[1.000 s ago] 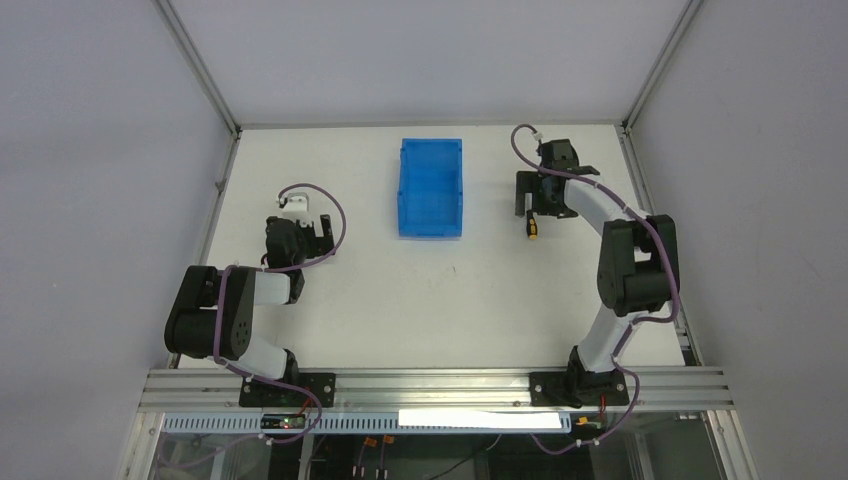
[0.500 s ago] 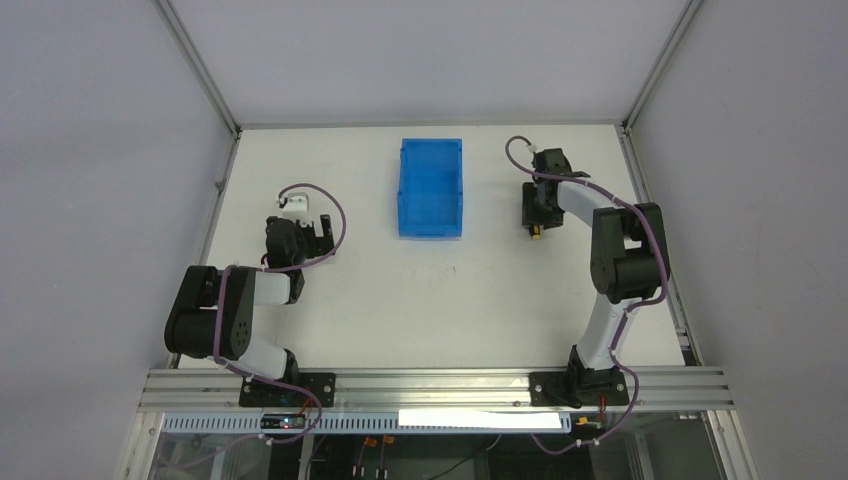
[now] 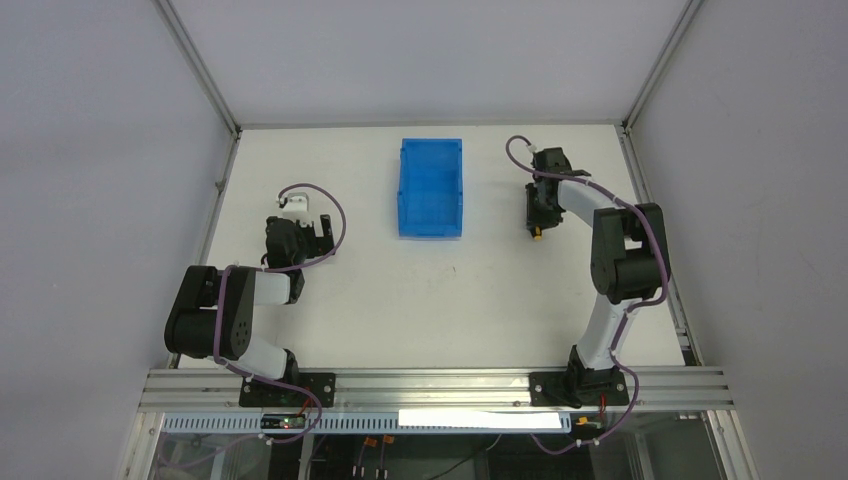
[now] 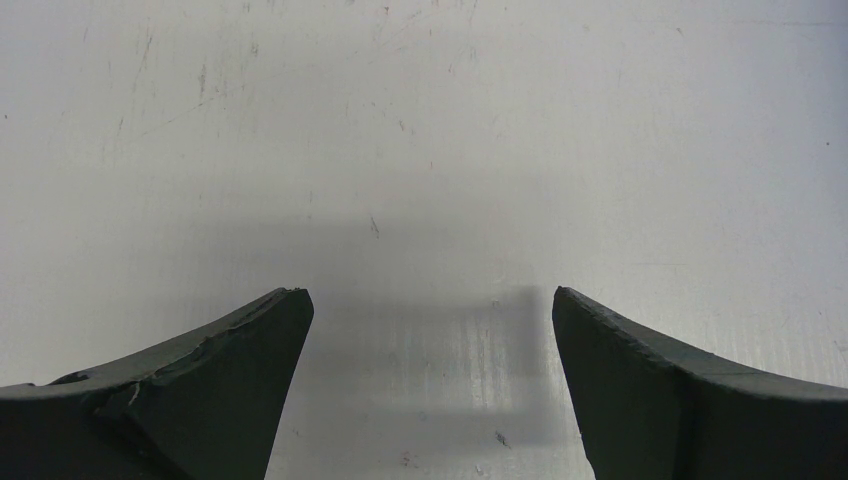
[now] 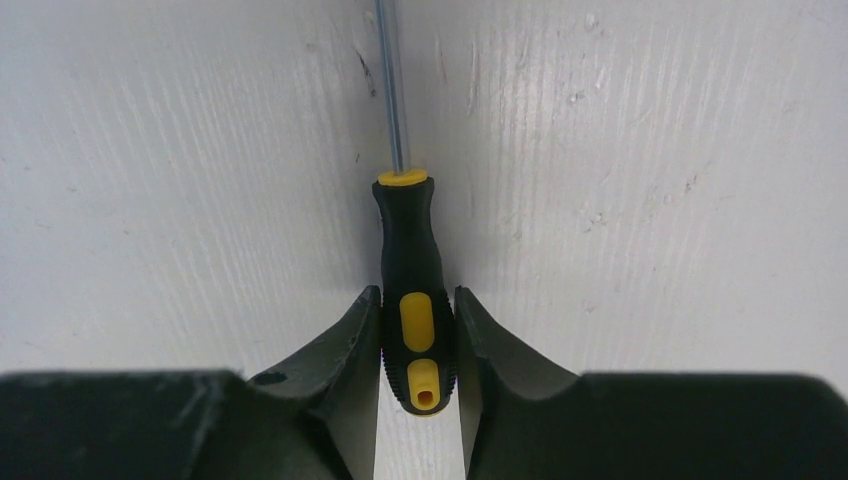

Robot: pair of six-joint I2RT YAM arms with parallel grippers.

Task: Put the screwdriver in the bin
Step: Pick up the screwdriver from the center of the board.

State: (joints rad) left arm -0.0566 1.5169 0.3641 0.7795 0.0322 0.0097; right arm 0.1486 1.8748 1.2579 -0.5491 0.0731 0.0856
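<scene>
On the worktop (image 3: 400, 300), right of the bin (image 3: 430, 186), the right tool (image 5: 416, 300) is clamping the handle of the screwdriver (image 5: 405, 230) lying flat there; the left tool (image 4: 425, 300) is resting spread apart, well left.

White table (image 3: 430, 300) w/ bin (image 3: 430, 190) & screwdriver (image 5: 405, 250) on it.

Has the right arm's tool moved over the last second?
Yes. The right tool has dropped onto the slim black-and-yellow screwdriver, slightly toward the near table edge, level with the bright blue plastic bin's front lip.
</scene>
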